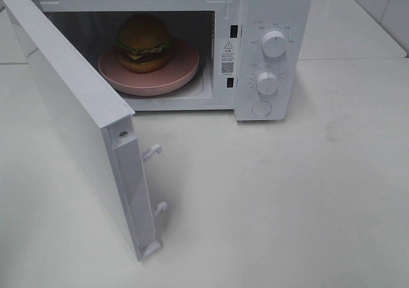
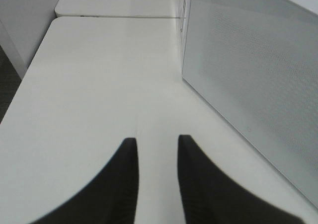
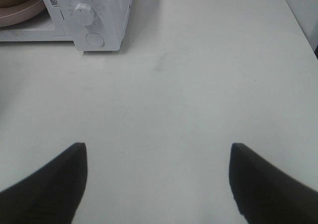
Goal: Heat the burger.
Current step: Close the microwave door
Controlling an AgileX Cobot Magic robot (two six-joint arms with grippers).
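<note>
Burger (image 1: 144, 42) on a pink plate (image 1: 182, 77) sits inside the microwave (image 1: 271, 7) at the desk's (image 1: 307, 192) far edge, with the door (image 1: 70, 115) swung wide toward the near-left corner. Left fingers (image 2: 117, 184) hover beside the door's outer face, a narrow gap between them, gripping nothing. Right fingers (image 3: 49, 184) are spread wide and empty over bare desk, short of the dials (image 1: 274, 43).

Heating cannot start until the door latches. The plate's front rim looks close to the opening, so it may foul the closing door. A hard push could slide the light oven across the smooth desk. A glancing push could leave the latch hooks (image 1: 153, 151) unseated.
</note>
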